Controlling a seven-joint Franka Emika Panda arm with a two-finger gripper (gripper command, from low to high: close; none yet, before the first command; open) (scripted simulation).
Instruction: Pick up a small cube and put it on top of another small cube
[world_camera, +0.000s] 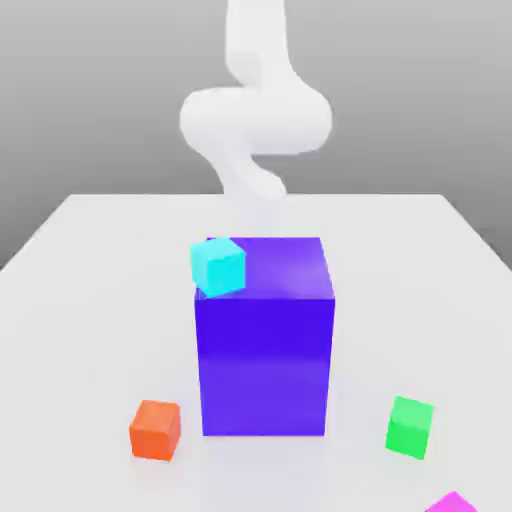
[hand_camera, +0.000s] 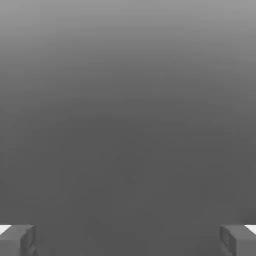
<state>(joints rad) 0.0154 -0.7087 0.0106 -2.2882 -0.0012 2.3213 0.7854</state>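
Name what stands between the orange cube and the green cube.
In the exterior view, the lower part of the big blue-purple block stands between the orange cube and the green cube, with bare table on either side of it.

Simulated workspace: you have plain-coloured cubes on a bare white tabletop (world_camera: 100, 320), grey gradient backdrop (world_camera: 90, 90).

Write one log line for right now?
gripper: open, empty | cyan cube: on big blue block | stacking: not done
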